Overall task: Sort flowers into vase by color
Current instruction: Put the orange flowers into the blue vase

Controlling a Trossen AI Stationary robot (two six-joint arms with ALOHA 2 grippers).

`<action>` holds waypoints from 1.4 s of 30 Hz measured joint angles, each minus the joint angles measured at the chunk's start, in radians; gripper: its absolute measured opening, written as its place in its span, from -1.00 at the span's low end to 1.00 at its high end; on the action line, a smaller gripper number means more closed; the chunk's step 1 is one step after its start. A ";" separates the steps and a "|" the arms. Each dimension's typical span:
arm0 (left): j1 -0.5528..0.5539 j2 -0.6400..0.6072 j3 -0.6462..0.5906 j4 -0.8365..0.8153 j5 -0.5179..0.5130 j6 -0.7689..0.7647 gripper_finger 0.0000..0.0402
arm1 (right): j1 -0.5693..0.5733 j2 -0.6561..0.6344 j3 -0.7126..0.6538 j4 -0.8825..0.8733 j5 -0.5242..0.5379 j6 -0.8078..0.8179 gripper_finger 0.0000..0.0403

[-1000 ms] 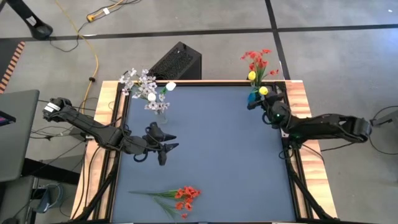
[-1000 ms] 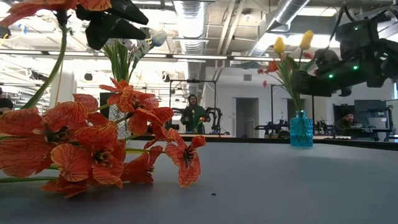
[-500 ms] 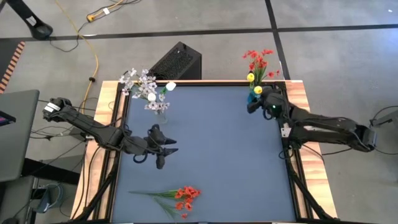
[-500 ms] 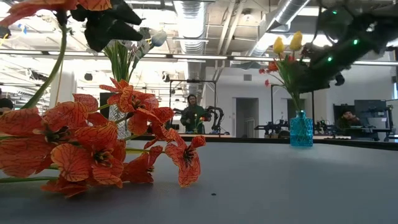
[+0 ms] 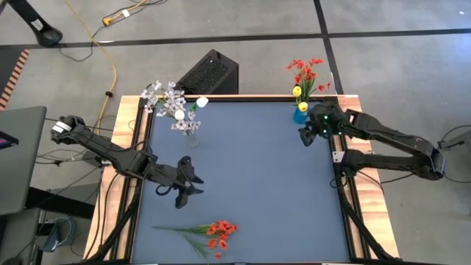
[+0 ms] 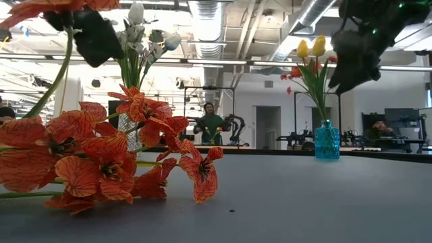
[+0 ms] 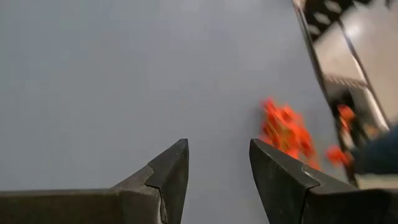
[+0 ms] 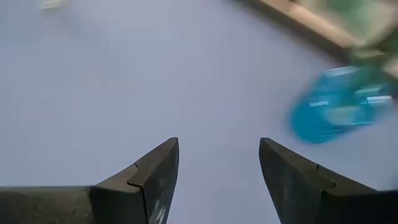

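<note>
A bunch of red flowers (image 5: 218, 234) lies flat on the table near its near edge and fills the low view's foreground (image 6: 101, 162). My left gripper (image 5: 185, 193) hovers open above the table, on the bunch's far-left side; its wrist view shows the red blossoms (image 7: 286, 130) ahead. A blue vase (image 5: 300, 115) at the far right corner holds red flowers and two yellow tulips (image 6: 310, 48). My right gripper (image 5: 304, 136) hangs open just on the near side of it, with the blue vase (image 8: 333, 112) in its wrist view. A clear vase (image 5: 190, 132) holds lilac-white sprigs and white tulips.
A wooden frame (image 5: 353, 110) borders the blue-grey table. A black box (image 5: 210, 73) stands behind the far edge, and a laptop (image 5: 18, 158) sits off the left side. Open table surface lies between the two vases. A person (image 6: 210, 125) stands far back in the room.
My left gripper has moved toward the near edge, closer to the lying red bunch. My right gripper has drawn back from the blue vase toward the near edge. One yellow tulip in the blue vase has swung closer to the other.
</note>
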 joint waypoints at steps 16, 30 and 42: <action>-0.311 0.177 0.000 -0.014 0.194 -0.076 -0.21 | 0.421 0.001 0.012 0.030 -0.233 0.281 0.24; -0.503 0.456 0.000 0.041 0.107 -0.232 -0.21 | 0.648 0.002 0.012 0.087 0.009 0.363 0.24; -0.530 0.510 0.003 0.036 0.015 -0.284 -0.49 | 0.657 0.055 0.012 0.207 -0.018 0.425 0.24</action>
